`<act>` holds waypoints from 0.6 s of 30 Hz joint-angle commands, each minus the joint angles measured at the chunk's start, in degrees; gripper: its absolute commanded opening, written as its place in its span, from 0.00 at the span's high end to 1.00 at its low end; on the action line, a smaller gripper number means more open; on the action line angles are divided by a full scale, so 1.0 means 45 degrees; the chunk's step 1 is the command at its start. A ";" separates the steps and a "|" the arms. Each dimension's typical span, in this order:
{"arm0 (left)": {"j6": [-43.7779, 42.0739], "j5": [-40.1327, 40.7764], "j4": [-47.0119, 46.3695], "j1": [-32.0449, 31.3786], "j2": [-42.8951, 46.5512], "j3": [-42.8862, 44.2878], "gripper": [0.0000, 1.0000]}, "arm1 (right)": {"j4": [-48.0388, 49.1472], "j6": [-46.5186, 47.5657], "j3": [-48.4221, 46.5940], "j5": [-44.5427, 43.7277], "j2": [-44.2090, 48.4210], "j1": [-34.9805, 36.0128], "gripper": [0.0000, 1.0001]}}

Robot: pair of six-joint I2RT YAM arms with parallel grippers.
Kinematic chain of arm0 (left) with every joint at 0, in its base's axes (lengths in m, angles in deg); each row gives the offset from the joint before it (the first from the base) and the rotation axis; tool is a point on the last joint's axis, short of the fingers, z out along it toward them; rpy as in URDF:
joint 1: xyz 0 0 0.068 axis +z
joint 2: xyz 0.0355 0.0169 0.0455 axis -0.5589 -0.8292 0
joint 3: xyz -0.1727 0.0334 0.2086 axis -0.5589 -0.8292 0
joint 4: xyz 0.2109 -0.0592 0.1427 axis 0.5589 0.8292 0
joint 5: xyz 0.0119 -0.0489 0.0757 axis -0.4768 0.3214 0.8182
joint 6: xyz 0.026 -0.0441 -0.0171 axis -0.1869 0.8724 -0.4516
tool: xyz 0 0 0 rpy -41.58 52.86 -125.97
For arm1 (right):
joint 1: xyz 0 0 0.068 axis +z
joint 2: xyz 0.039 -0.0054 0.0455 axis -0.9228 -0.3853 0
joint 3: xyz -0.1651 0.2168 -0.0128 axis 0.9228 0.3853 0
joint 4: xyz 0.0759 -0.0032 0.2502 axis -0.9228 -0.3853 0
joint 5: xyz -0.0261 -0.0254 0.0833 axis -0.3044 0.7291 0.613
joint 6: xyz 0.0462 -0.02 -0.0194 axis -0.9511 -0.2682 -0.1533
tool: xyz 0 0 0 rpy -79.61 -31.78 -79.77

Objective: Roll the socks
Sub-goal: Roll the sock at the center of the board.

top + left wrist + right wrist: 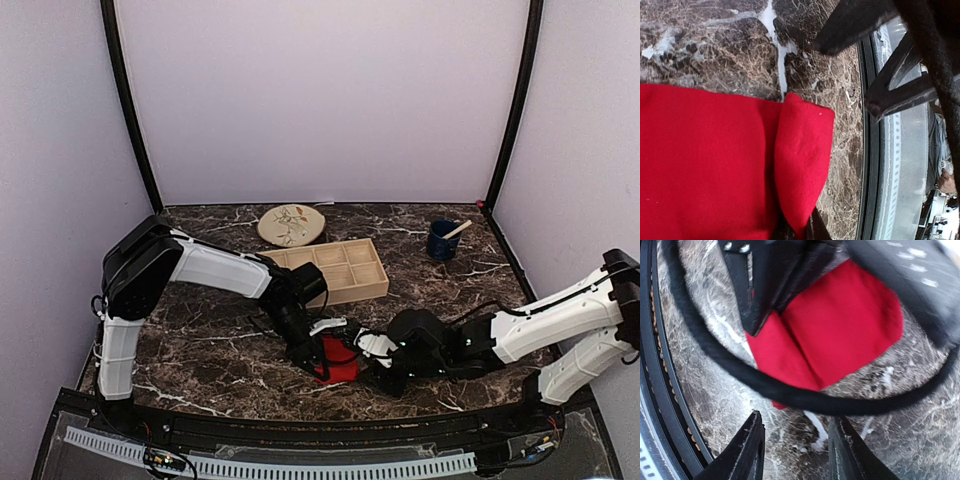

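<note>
The red socks (340, 362) lie on the marble table near its front edge, between the two arms. In the left wrist view the socks (705, 165) spread flat, with a folded flap (802, 150) at their right edge. My left gripper (796, 232) is shut on that flap's lower tip. In the right wrist view the socks (840, 330) lie beyond my right gripper (797, 440), which is open over bare marble with nothing between its fingers. The left gripper's black body (770, 280) covers the upper part of the socks there. From above, the left gripper (316, 370) and right gripper (358, 358) stand close together at the socks.
A black cable (790, 392) crosses between the right gripper and the socks. A wooden compartment tray (335, 270) stands behind the left arm, with a patterned plate (291, 225) behind it. A blue cup (443, 240) with a stick stands at the back right. The table's black front rim (867, 150) runs close to the socks.
</note>
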 commanded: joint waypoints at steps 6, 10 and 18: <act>-0.0169 -0.0388 0.0992 0.0212 -0.0416 0.0361 1.00 | -0.0058 0.1450 -0.1290 -0.0518 -0.1372 0.0798 0.59; -0.0212 -0.0533 0.1021 0.0244 -0.0487 0.0369 1.00 | -0.0040 0.1770 -0.1518 -0.0552 -0.1720 0.0801 0.58; -0.0262 -0.0625 0.1089 0.0264 -0.0577 0.0428 1.00 | 0.0083 0.2310 -0.1901 -0.0697 -0.2378 0.0811 0.58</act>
